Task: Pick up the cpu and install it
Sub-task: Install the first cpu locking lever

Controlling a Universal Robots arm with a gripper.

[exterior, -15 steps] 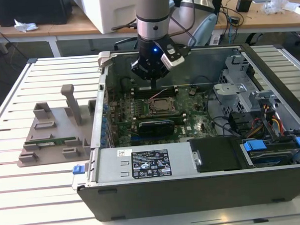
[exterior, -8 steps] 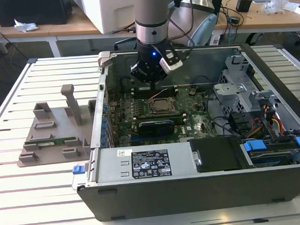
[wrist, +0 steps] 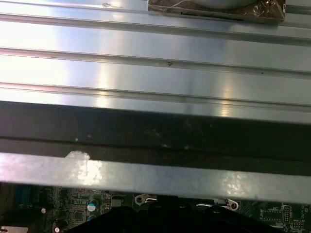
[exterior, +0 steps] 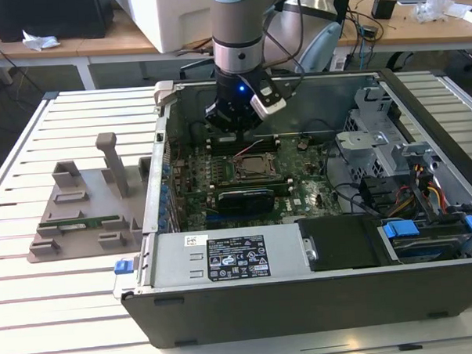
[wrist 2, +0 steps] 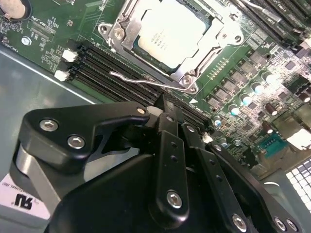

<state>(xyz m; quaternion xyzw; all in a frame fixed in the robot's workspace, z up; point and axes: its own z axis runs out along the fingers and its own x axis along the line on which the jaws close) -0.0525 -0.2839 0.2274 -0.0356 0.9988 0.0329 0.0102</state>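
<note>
From my remote seat, nearest in the second wrist view is the gripper (wrist 2: 167, 114), its black linkage arms drawn together to a narrow tip; I judge the fingers clenched with nothing between them. Just past that tip, toward twelve o'clock, run the black memory slots (wrist 2: 104, 65), then a thin metal lever (wrist 2: 141, 80) lying free along the socket frame (wrist 2: 187, 80). Inside the frame sits the cpu (wrist 2: 171, 30), silvery top up, flat in its seat.

So the placing looks done. What seems left is the clamping, since the lever does not appear latched, though I cannot be sure.

In the exterior view the gripper (exterior: 235, 124) hangs inside the computer case (exterior: 304, 299), at about eleven o'clock from the socket frame (exterior: 255, 167). Beyond the case, at nine o'clock, a grey parts tray (exterior: 85, 215) rests on the slatted table (exterior: 38, 311).

Faint print marks the cpu top and a white sticker shows on the case; I read neither.
</note>
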